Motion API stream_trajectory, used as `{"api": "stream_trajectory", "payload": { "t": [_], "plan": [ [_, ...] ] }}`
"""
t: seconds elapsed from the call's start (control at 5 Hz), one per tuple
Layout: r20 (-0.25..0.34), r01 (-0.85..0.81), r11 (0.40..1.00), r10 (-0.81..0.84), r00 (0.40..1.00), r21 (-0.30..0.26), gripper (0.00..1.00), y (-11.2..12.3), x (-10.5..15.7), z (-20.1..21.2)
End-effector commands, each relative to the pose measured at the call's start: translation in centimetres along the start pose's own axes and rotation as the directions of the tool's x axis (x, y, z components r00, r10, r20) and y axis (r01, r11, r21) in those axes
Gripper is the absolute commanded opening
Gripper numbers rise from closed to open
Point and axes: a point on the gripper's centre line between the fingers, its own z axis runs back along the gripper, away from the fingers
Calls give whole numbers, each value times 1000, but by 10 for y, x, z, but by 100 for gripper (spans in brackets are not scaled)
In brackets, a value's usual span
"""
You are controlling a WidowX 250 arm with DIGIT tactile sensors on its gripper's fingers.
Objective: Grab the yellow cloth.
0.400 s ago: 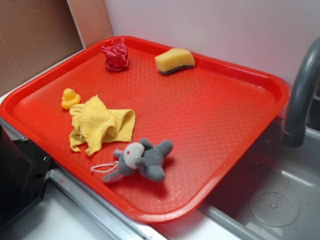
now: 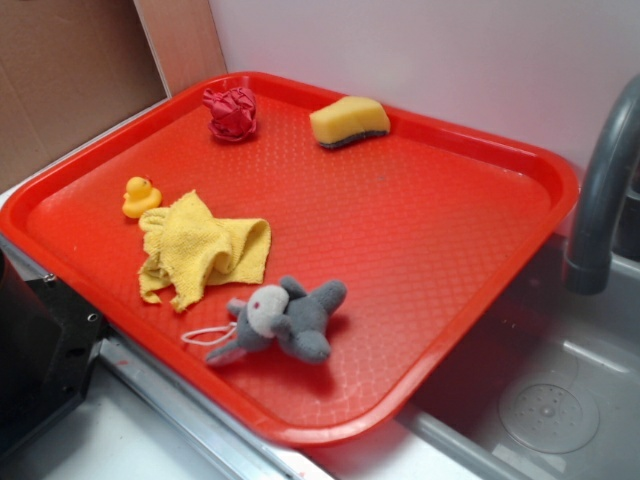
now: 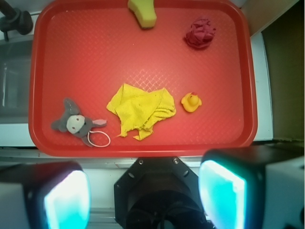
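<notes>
The yellow cloth (image 2: pixel 205 250) lies crumpled on the red tray (image 2: pixel 450 230), near its front left part. From the wrist view it shows as a mustard rag (image 3: pixel 140 110) near the tray's (image 3: pixel 95 57) middle, closer to the near rim. My gripper (image 3: pixel 143 200) hangs high above, back over the robot's black base and short of the tray's near rim. Its two fingers (image 3: pixel 66 202) stand wide apart and open, with nothing between them. In the exterior view the gripper is out of sight.
A small rubber duck (image 2: pixel 140 196) sits just left of the cloth and a grey plush toy (image 2: pixel 285 320) just in front of it. A yellow sponge (image 2: pixel 350 122) and a red crumpled ball (image 2: pixel 231 112) lie at the far rim. A grey faucet (image 2: pixel 600 200) and sink (image 2: pixel 550 410) are to the right.
</notes>
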Motion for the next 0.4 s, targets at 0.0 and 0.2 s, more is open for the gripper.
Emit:
{"api": "stream_trajectory", "payload": {
  "t": [0.0, 0.2],
  "plan": [
    [18, -474, 868, 481, 876, -149, 100, 3, 25, -12],
    [46, -669, 726, 682, 730, -159, 100, 3, 35, -29]
  ]
}}
